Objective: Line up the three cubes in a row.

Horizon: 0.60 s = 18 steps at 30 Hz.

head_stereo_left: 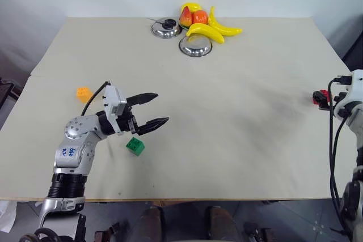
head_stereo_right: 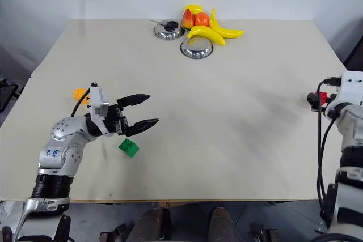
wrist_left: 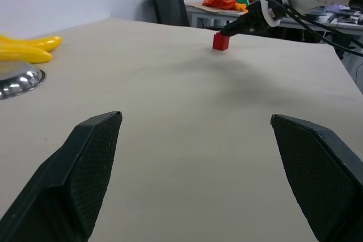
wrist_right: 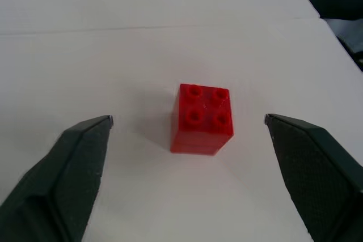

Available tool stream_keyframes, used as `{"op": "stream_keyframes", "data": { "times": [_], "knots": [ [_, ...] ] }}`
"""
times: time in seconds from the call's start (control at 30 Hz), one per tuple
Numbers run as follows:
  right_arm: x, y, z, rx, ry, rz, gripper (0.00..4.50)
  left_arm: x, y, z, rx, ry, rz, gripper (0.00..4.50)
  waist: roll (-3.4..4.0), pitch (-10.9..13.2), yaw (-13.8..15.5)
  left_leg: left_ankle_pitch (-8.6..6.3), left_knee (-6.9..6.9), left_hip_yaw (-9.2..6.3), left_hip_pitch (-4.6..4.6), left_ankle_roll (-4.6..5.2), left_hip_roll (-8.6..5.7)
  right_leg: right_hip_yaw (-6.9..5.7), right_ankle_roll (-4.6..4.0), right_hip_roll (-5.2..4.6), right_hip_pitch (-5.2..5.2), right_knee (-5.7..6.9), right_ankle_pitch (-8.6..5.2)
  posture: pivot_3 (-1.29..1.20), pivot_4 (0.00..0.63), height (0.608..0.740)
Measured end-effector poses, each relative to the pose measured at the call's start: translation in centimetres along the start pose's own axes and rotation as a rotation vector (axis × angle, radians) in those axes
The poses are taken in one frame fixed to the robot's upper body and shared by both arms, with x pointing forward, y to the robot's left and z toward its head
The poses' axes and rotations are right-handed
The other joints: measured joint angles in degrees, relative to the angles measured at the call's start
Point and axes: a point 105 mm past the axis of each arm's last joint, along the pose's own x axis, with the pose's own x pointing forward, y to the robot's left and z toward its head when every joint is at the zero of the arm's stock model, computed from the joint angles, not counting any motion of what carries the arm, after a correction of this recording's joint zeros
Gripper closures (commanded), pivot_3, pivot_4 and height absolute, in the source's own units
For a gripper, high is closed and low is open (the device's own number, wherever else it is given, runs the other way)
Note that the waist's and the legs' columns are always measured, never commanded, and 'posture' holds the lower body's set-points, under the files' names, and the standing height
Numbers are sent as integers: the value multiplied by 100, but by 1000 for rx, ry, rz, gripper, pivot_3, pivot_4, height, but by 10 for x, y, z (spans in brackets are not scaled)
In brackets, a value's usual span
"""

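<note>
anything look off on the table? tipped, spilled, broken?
Nothing spilled or broken. The cubes are just scattered: the orange cube and green cube lie on the table's left side, the red cube far off near the right edge, upright between the open right gripper fingers.

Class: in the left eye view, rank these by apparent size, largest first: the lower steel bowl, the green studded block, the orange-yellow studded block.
1. Lower shiny steel bowl, clearly largest.
2 and 3. Green studded plastic block and orange-yellow studded plastic block look alike; green appears slightly bigger but sits nearer the camera, so I won't rank them.
</note>
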Motion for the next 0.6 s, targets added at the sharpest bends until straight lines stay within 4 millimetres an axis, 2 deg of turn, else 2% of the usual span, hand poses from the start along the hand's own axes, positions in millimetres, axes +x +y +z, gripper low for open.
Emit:
{"op": "stream_keyframes", "data": {
  "times": [0.27, 0.37, 0.6],
  "knots": [
    [15, 0, 3, 37, 15, -31, 0, -1, 1, 4, 11, 5, 10, 34, 0, 0, -6, 0, -6, 2, -3, -2, 0, 0, 0, 0, 0, -7, 0, 0, 150, 740],
    [17, -1, 0, 51, 29, -46, 634, -1, 1, 6, 20, 3, 13, 0, 0, 0, -8, 0, -7, 2, -3, -2, 0, 0, 0, 0, 0, -7, 0, 0, 150, 740],
    [19, 3, -10, 54, 48, -41, 3011, -3, 3, 12, 36, -3, 30, 0, 0, 0, -46, 1, -9, 2, -3, -2, 0, -1, 0, 0, 0, -8, 0, 0, 150, 740]
  ]
}}
